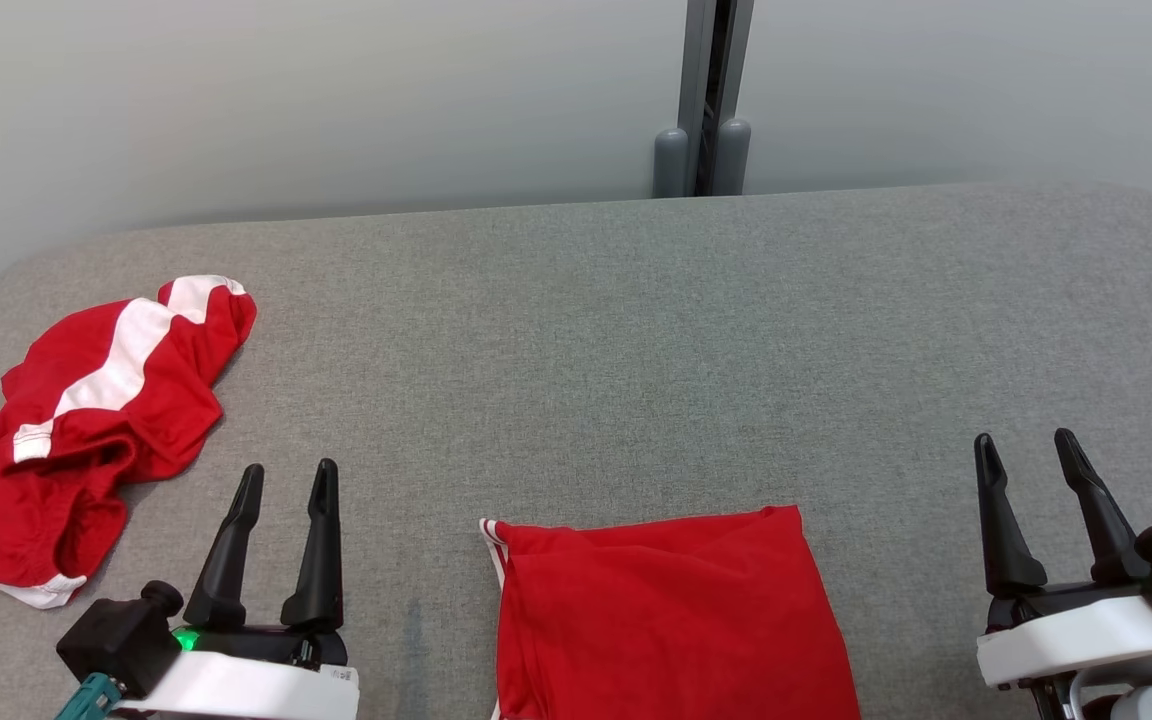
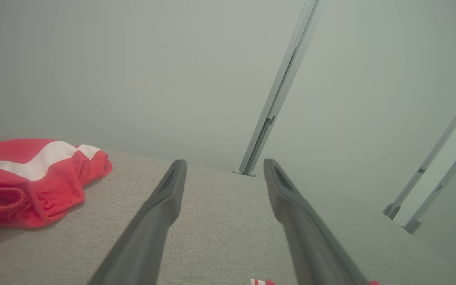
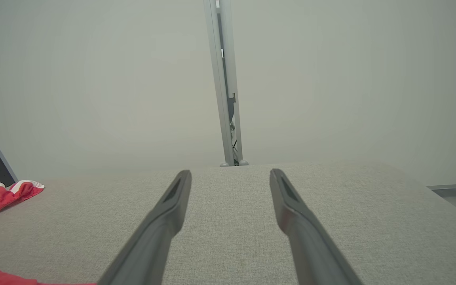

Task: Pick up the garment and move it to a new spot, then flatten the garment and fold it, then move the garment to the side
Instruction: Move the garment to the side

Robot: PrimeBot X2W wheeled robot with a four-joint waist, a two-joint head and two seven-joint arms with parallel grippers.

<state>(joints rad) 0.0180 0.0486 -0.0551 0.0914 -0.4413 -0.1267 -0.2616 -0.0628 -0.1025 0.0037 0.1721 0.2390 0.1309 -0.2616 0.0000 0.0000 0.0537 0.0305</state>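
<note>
Left gripper [image 1: 290, 466] at 7 o'clock and right gripper [image 1: 1024, 436] at 4 o'clock both stand with fingers spread, gripping nothing. One folded garment [image 1: 671, 620] lies flat on the table [image 1: 636, 350] at 6 o'clock, between them. One crumpled garment [image 1: 101, 420], red with a white stripe, sits at 9 o'clock, near the left gripper.

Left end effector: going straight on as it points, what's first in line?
Way looks free over the grey table; the left end effector would pass right of the crumpled garment. Depth unclear.
</note>
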